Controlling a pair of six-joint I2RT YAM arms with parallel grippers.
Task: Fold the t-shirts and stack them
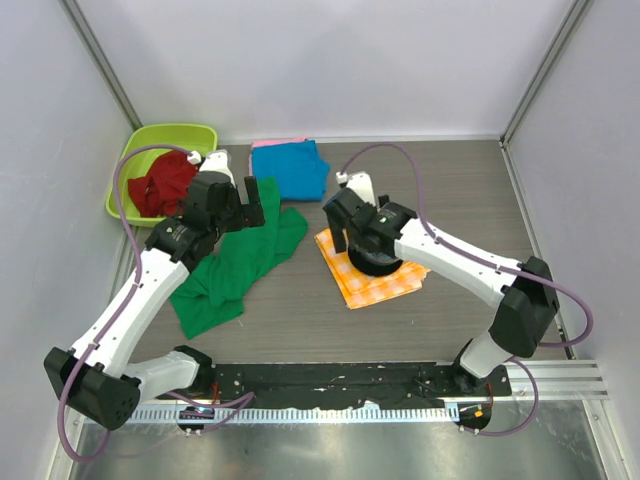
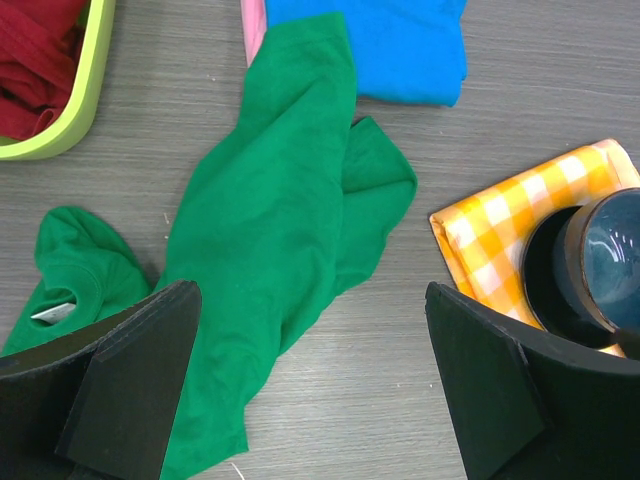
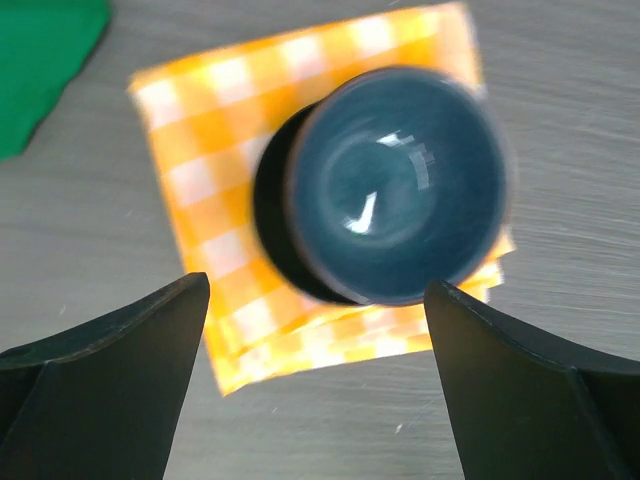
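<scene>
- Green t-shirt point(image 1: 225, 270) lies crumpled and twisted in a long strip on the grey surface point(image 1: 450, 190), left of centre. Its collar end is nearest me, and the other end reaches up to touch the folded shirts.
- I judge it light, limp and not fragile. It will sag and bunch when lifted, so I'd pinch the shoulders either side of the collar, by the neck label point(image 2: 50, 313), and drag it flat.
- My left gripper point(image 2: 310, 380) hovers over the shirt's far half, jaws spread wide with nothing between them.
- My right gripper point(image 3: 315, 370) hangs above the right-hand side, jaws also spread and empty.
- Below it, an orange-and-white checked cloth point(image 1: 385, 285) lies folded. A dark blue bowl point(image 3: 395, 185) sits on it, apparently empty.
- Farther back, the blue t-shirt point(image 1: 295, 168) lies folded.
- A pink t-shirt point(image 1: 270, 143) peeks out from under the blue one along its far-left edge.
- In the far-left corner, a lime-green tub point(image 1: 200, 133) holds a bundled red garment point(image 1: 165, 182). I can't tell what kind.
</scene>
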